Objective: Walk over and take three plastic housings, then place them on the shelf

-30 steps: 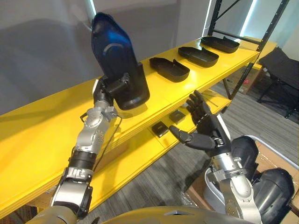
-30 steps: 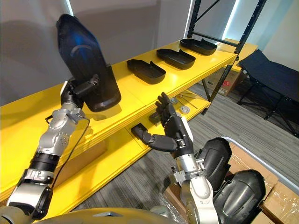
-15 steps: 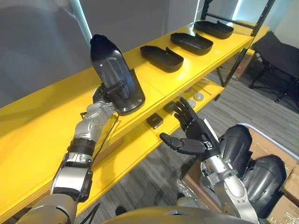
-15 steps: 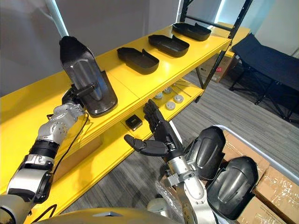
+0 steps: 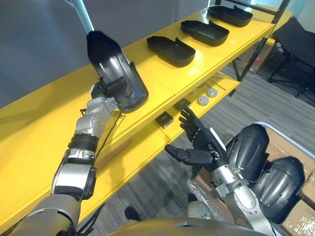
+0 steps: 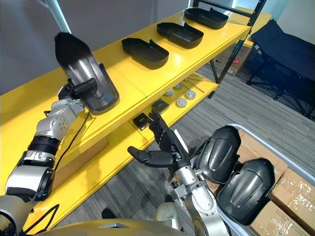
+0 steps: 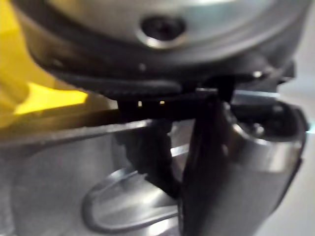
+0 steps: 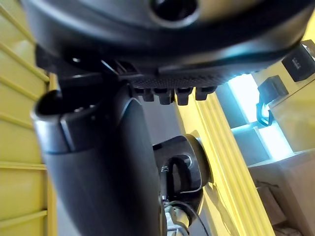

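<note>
Three housings (image 5: 204,33) lie far right on the shelf (image 5: 49,108); left hand (image 6: 68,92), half hidden, grips a fourth housing (image 6: 81,69) upright; right hand (image 5: 204,147) spread open.

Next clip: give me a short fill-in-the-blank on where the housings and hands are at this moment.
The housing gripped by the left hand is over the ___-coloured shelf.
___ more housings lie on that shelf.
The right hand, fingers straight, holds ___.
Missing words: yellow; three; nothing.
</note>
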Robot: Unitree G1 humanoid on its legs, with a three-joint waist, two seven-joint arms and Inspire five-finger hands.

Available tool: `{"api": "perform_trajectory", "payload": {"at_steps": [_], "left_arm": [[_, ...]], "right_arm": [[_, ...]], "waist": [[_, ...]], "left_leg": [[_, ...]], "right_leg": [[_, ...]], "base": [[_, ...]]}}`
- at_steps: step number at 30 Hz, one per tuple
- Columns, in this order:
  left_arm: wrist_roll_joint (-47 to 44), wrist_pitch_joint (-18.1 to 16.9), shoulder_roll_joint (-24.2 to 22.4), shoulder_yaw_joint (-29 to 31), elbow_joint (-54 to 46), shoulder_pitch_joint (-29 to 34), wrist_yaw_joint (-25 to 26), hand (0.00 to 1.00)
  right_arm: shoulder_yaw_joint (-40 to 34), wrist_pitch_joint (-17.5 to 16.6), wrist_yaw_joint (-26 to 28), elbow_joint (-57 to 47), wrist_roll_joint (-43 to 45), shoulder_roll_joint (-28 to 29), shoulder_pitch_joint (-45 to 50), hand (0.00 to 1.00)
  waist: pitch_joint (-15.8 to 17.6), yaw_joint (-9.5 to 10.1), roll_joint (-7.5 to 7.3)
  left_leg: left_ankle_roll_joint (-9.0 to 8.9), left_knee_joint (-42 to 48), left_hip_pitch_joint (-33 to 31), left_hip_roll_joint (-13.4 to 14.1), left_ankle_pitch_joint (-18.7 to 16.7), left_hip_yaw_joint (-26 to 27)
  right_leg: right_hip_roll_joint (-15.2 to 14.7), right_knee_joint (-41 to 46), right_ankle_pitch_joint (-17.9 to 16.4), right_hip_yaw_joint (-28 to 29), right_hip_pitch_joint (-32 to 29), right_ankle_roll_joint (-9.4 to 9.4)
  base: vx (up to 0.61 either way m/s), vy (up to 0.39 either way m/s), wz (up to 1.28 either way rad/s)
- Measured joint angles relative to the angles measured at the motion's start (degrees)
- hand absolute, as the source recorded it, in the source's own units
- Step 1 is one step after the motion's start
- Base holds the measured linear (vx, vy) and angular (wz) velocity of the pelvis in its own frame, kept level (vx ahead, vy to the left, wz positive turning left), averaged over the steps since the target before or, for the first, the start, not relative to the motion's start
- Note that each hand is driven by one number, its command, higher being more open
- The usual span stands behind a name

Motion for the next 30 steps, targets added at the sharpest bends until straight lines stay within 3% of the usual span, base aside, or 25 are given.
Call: {"api": "perform_trajectory", "payload": {"at_steps": [11, 22, 24, 26, 30], "left_arm": [[4.46, 0.91, 1.47, 5.52, 1.86, -1.69, 4.74, 1.0], [6.7, 1.11, 1.91, 8.16, 3.06, -2.53, 9.52, 1.0], [10.51, 1.91, 2.04, 8.18, 3.06, -2.78, 10.12, 1.0], [13.24, 5.25, 3.36, 8.19, 3.06, -4.07, 8.99, 1.0], [12.31, 5.88, 3.51, 8.2, 3.11, -4.07, 8.75, 1.0]], "right_arm": [[3.01, 0.03, 0.02, 0.0, 0.1, -0.13, 0.49, 1.0], [6.23, 0.03, 0.18, -0.04, 0.11, -0.11, 2.15, 1.0], [7.13, 0.03, 0.18, -0.04, 0.11, -0.09, 2.17, 1.0], [7.93, 0.17, 0.2, -0.05, 0.11, 0.0, 2.2, 1.0], [8.04, 0.22, 0.59, -0.06, 0.12, 0.02, 2.2, 1.0]], "waist": [[2.18, -0.76, 0.31], [2.23, -0.97, 0.35], [2.23, -0.98, 0.35], [2.22, -0.88, 0.36], [2.15, -0.73, 0.39]], "left_leg": [[-0.09, 0.01, 0.9, 0.13, -0.12, 0.82], [-0.08, 0.0, 0.96, 0.33, -0.07, 0.93], [-0.08, 0.0, 0.98, 0.32, -0.07, 0.9], [-0.02, 0.0, 1.11, 0.22, -0.02, 0.67], [0.02, -0.02, 1.81, 0.2, -0.07, 0.12]], "right_leg": [[0.15, 0.3, 0.0, 0.76, 0.16, 0.0], [0.34, 0.37, 0.0, 0.82, 0.14, 0.0], [0.33, 0.41, 0.0, 0.79, 0.17, 0.0], [0.22, 0.59, 0.0, 0.58, 0.4, 0.0], [0.13, 0.58, -0.05, -0.06, 1.47, -0.07]], "base": [[0.0, 0.0, -0.03], [0.0, 0.0, -0.01], [0.0, 0.0, 0.0], [0.0, 0.0, 0.06], [0.0, -0.006, 0.06]]}}
